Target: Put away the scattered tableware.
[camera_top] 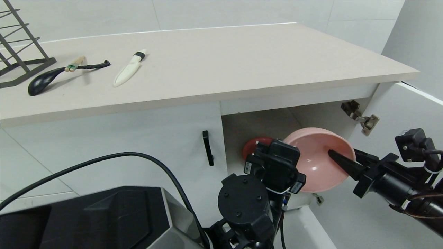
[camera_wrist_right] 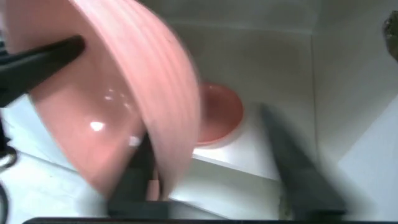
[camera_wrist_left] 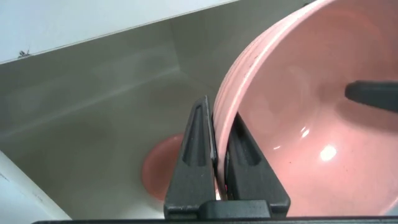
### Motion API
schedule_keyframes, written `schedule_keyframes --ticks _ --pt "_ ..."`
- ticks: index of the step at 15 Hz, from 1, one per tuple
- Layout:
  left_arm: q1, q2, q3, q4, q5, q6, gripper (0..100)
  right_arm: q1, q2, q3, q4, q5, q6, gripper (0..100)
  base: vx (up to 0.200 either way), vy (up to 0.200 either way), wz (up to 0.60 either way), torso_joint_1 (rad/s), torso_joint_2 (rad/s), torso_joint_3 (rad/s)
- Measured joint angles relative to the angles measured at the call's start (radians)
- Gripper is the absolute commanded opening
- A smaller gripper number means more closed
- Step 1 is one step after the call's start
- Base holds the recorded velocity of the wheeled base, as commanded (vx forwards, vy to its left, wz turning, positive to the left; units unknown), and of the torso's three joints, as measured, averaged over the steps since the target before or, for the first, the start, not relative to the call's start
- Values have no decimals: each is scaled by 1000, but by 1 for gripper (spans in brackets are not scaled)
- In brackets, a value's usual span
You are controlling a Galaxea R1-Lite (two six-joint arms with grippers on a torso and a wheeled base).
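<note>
A pink bowl (camera_top: 316, 162) hangs tilted on its side in front of the open cabinet. My left gripper (camera_wrist_left: 217, 112) is shut on its rim, one finger inside and one outside. My right gripper (camera_top: 341, 157) is open at the bowl's right edge. One finger (camera_top: 342, 162) reaches into the bowl, and the other finger (camera_wrist_right: 292, 162) stands well clear outside the bowl's wall (camera_wrist_right: 168, 87). A red plate (camera_top: 254, 143) lies flat on the cabinet floor behind the bowl (camera_wrist_left: 311, 124).
On the counter's left lie a black ladle (camera_top: 45, 79), a green-banded stick (camera_top: 74, 64) and a white sheathed knife (camera_top: 129, 69), beside a black wire rack (camera_top: 17, 52). The right cabinet door (camera_top: 408, 114) is swung open. The left door with its black handle (camera_top: 206, 148) is closed.
</note>
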Motion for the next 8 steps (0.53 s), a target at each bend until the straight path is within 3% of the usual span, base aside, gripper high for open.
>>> schedule_keyframes --ticks 2,3,8 --pt "2 0 1 -4 2 -2 0 26 -12 -1 2 -15 0 0 0 0 0 0 0 0" --pt "7 0 1 -2 1 -4 100 38 -18 0 1 -7 0 0 0 0 0 0 0 0" --pt "2 -15 9 -1 -3 -3 100 39 -20 0 -2 0 0 0 0 0 0 0 0 0"
